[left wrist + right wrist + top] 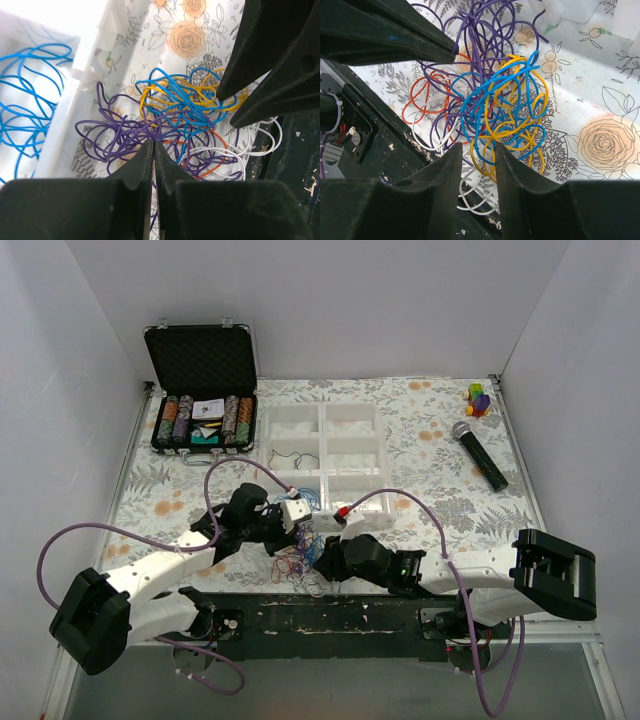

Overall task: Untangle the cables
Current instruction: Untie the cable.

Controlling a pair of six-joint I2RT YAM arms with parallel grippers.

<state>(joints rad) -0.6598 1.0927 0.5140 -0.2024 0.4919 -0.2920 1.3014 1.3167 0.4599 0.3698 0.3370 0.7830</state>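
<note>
The cables (293,565) are a fist-sized tangle of purple, blue, yellow, orange and white wires at the near table edge; the tangle also shows in the left wrist view (175,115) and the right wrist view (495,100). My left gripper (154,146) is shut, pinching a purple cable (110,145) at the tangle's side; its tip shows in the right wrist view (452,48). My right gripper (478,150) is open, its fingers straddling yellow and blue loops on the other side. A bunch of blue cables (30,100) lies in a tray compartment.
A white compartment tray (322,428) stands just behind the tangle, with a dark wire (290,458) in one cell. An open chip case (203,410) is at the back left. A microphone (480,455) and a coloured toy (479,400) are at the back right. The black table edge (365,145) runs beside the tangle.
</note>
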